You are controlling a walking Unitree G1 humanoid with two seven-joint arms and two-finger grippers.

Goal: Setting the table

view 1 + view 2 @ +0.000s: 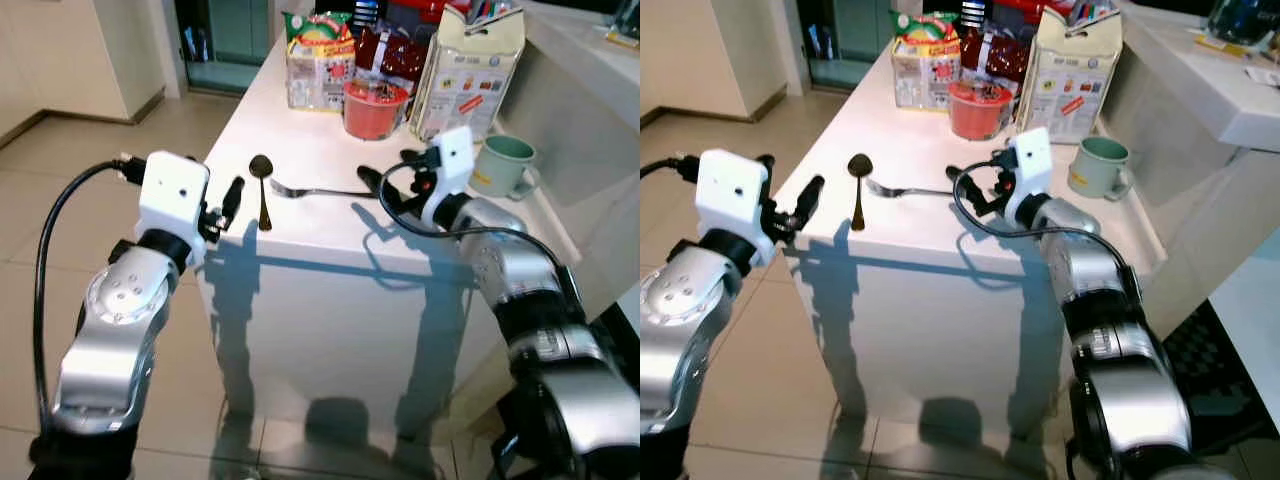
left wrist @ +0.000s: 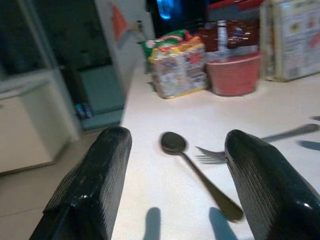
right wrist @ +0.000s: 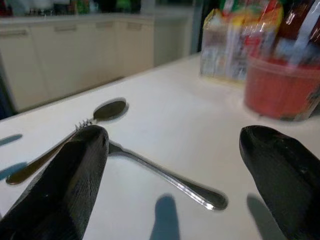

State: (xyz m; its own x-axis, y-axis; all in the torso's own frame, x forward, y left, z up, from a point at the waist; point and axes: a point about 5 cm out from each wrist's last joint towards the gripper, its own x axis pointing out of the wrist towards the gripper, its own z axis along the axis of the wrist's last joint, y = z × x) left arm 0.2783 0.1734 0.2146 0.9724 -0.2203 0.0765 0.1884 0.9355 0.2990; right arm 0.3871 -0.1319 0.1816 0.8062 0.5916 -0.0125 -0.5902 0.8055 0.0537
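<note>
Right gripper [image 1: 385, 182], fingers apart, nearest fork [image 1: 325, 191] handle at its 9 o'clock | left gripper [image 1: 228, 203] apart, beside spoon [image 1: 261, 190] on counter [image 1: 300, 225]

White table [image 1: 920, 250], front edge facing the camera. On it: dark spoon [image 1: 857, 190], bowl pointing away; fork [image 1: 902, 189] just beside it, lying crosswise; red bowl [image 1: 978, 108]; noodle packet [image 1: 924, 62]; tall printed carton [image 1: 1072, 70]; green mug [image 1: 1098, 166]. Left gripper [image 1: 806, 200] off the table's left edge. Right gripper [image 1: 962, 186] over the tabletop near the fork's handle end, fingers spread.
</note>
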